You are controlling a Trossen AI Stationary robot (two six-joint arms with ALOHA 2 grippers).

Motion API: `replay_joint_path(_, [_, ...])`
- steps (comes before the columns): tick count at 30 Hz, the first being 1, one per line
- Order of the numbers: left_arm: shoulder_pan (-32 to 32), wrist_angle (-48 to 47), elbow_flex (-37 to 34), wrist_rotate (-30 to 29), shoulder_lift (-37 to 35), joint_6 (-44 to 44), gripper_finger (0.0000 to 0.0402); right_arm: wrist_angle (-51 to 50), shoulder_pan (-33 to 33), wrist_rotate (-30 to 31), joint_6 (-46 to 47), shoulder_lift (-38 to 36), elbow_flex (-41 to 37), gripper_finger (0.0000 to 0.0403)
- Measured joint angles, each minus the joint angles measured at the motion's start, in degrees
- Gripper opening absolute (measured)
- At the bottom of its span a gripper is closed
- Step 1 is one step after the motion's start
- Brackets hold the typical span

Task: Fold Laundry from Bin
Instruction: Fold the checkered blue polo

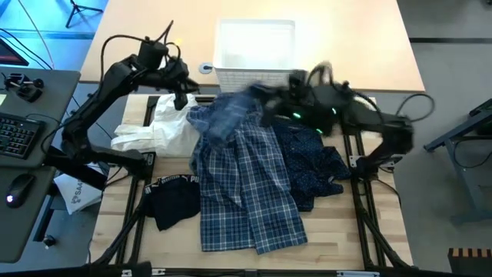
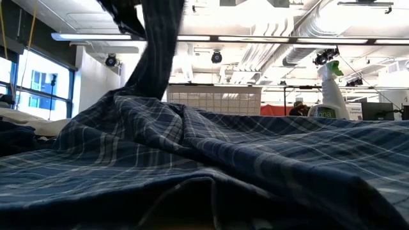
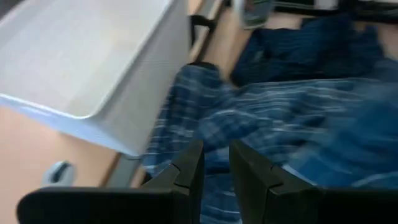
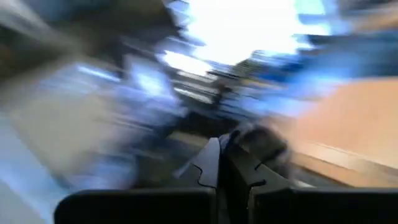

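Wood table [image 1: 369, 46]: pale top carrying all the laundry.
Plaid shirt [image 1: 246, 185]: blue-white, spread from beside the bin toward the near edge; one dark part is raised at the bin end.
Bin [image 1: 255, 52]: white plastic, on a separate table beyond the wood table's far middle, touching the shirt's upper end.
Navy dotted trousers [image 1: 315, 165]: crumpled against the shirt's right side.
White cloth [image 1: 157, 131]: bunched left of the shirt.
Black piece [image 1: 173, 200]: white lettering, lying near left, just beside the shirt.
Left gripper [image 3: 214, 168]: above the shirt's upper left corner; fingers slightly apart, nothing between them.
Right gripper [image 4: 222, 163]: over the shirt's top beside the bin, blurred; fingers clenched, contents cannot be told.
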Motion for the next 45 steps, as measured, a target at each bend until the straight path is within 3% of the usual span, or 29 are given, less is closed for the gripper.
replay_joint_path(1, [-0.95, -0.87, 0.00, 0.00, -0.35, -1.01, 0.0060, -8.28, 1.29, 6.74, 2.68, -1.53, 0.00, 0.0000])
replay_joint_path(3, [-2.73, -2.72, 0.00, 0.00, -0.43, -3.12, 0.0060, -23.95, 3.36, 12.78, 12.19, -3.69, -0.14, 0.0000])
replay_joint_path(7, [-6.10, -4.57, -2.79, -0.03, -0.05, -3.50, 0.0060, -44.14, 5.51, 9.27, 29.72, -5.93, -0.22, 0.0000])
replay_joint_path(11, [-8.80, -6.65, -9.99, -0.87, -0.03, 5.71, 0.0075, -51.12, 7.49, 6.71, 35.57, -5.80, -0.24, 0.0000])
replay_joint_path(16, [-10.55, 1.29, -21.62, -10.09, 0.04, 7.74, 0.0128, -51.78, 7.35, 4.38, 31.85, -6.20, -0.24, 0.0000])
replay_joint_path(20, [-10.72, 9.52, -28.47, -18.54, 0.26, 3.91, 0.0174, -55.39, 3.67, -3.36, 26.06, -7.25, -0.24, 0.0000])
replay_joint_path(26, [-10.69, 13.15, -30.99, -26.11, 5.10, 4.12, 0.0213, -58.67, -5.17, -11.13, 13.31, -9.76, -0.24, 0.0000])
replay_joint_path(31, [-10.87, 13.66, -31.04, -38.98, 11.45, 5.92, 0.0215, -57.22, -12.22, -17.92, 2.72, -10.96, -0.22, 0.0000])
replay_joint_path(35, [-11.98, 14.21, -31.04, -45.46, 13.93, 9.85, 0.0181, -57.06, -15.99, -22.97, -3.17, -11.00, -0.22, 0.0000])
replay_joint_path(41, [-14.23, 20.80, -29.86, -45.41, 13.29, 15.34, 0.0027, -53.39, -17.63, -29.31, -6.28, -10.82, -0.22, 0.0000])
replay_joint_path(45, [-14.66, 22.90, -26.08, -45.26, 11.15, 19.20, 0.0011, -47.74, -17.36, -35.87, -4.48, -10.82, -0.22, 0.0000])
